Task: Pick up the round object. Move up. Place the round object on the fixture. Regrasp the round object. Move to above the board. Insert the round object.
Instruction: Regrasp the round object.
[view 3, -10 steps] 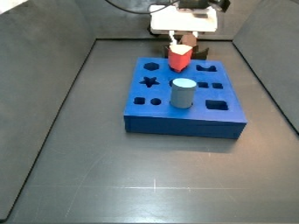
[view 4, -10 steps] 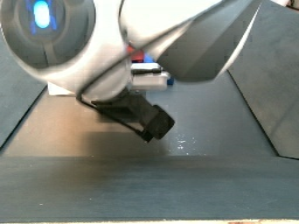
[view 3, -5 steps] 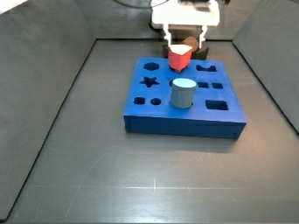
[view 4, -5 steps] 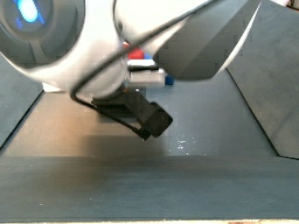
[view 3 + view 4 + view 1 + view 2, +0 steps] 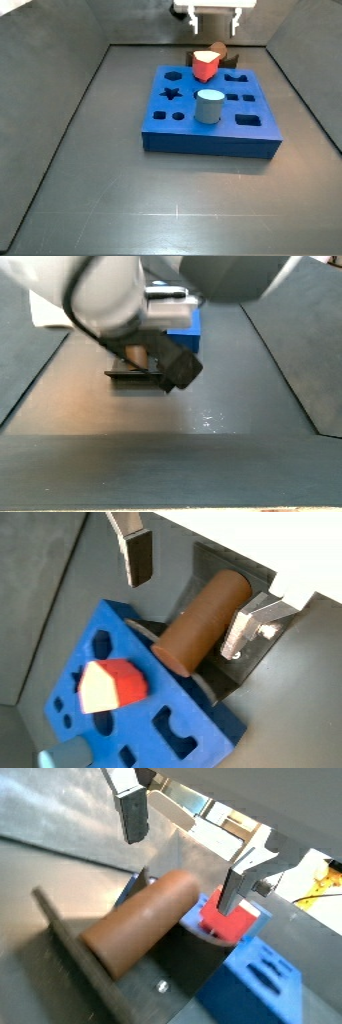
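The round object, a brown cylinder peg (image 5: 201, 615), lies on its side in the notch of the dark fixture (image 5: 230, 568), just behind the blue board (image 5: 131, 717). In both wrist views my gripper (image 5: 185, 612) is open and raised over the peg (image 5: 140, 923), one finger (image 5: 131, 813) on each side and neither touching it. In a side view the gripper (image 5: 214, 14) hangs at the top of the frame, above the peg (image 5: 215, 46) behind the board (image 5: 214, 125).
A red angular block (image 5: 205, 66) stands in the board's far edge, close to the fixture (image 5: 70, 936). A pale grey cylinder (image 5: 210, 106) stands in the middle of the board's near row. Dark walls enclose the floor. The arm's body fills much of a side view, with the board (image 5: 183, 324) behind it.
The gripper has risen straight up from the fixture, fingers apart. The peg stays lying on the fixture; board, red block and grey cylinder have not moved.
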